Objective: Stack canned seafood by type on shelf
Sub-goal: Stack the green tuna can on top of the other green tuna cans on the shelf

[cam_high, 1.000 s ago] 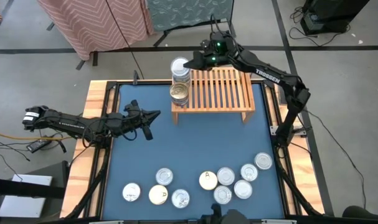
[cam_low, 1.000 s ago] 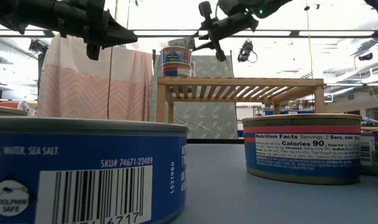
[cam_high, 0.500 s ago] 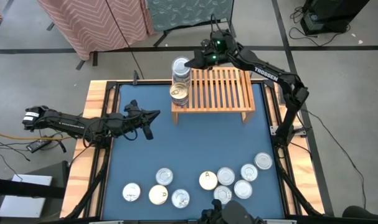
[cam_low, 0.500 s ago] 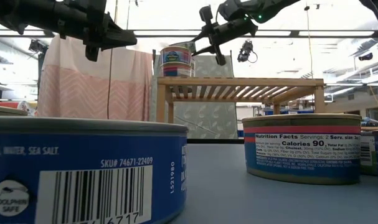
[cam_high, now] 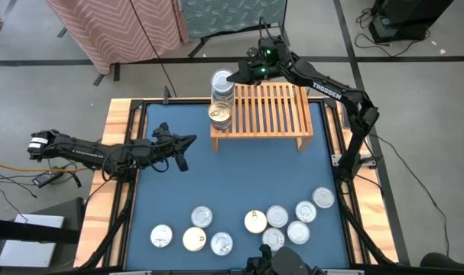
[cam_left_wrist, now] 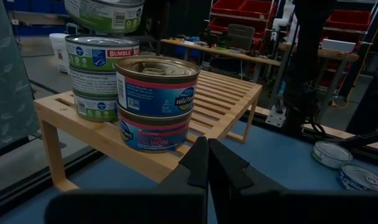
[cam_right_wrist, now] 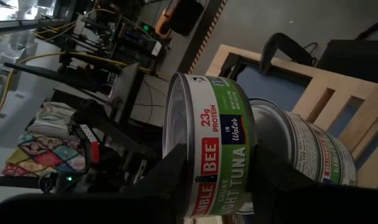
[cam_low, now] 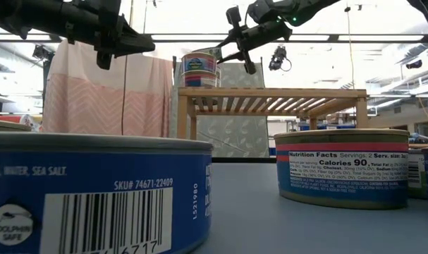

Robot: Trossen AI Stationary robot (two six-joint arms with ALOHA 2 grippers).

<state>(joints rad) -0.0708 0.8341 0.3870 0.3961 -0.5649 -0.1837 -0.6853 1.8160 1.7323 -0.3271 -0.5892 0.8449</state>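
Right gripper is clenching 1 green-label tuna can over the matching stack on the shelf, sorting by type; left gripper, fingers closed and empty, is waiting beside the shelf.

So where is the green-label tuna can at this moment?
The green-label tuna can is held in the right gripper, just above the tuna stack at the shelf's far left corner in the high view, behind the two salmon cans.

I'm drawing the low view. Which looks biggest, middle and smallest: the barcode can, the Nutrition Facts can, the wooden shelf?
1. barcode can
2. wooden shelf
3. Nutrition Facts can

Nearness to the camera inflates the cans.
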